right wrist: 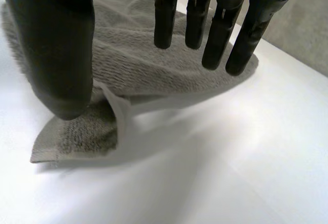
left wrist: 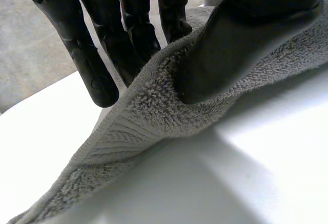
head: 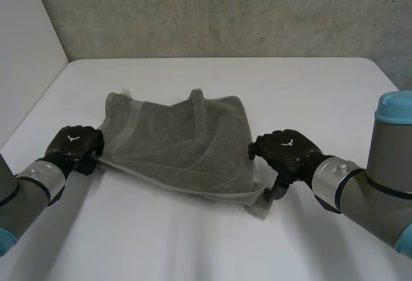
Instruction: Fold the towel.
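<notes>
A grey towel (head: 180, 146) lies rumpled and partly lifted in the middle of the white table (head: 257, 81). My left hand (head: 76, 146) is at the towel's left edge. In the left wrist view its thumb (left wrist: 230, 44) presses the towel's edge (left wrist: 154, 111) against the fingers (left wrist: 97, 75) behind it, so the edge is pinched. My right hand (head: 286, 152) is at the towel's near right corner. In the right wrist view its fingers (right wrist: 215, 44) are straight and stand apart from the thumb (right wrist: 56, 55). The towel's corner (right wrist: 77, 131) rests on the table under the thumb, not gripped.
A grey concrete wall (head: 225, 11) stands behind the table's far edge. Bare white tabletop lies in front of the towel and beyond it.
</notes>
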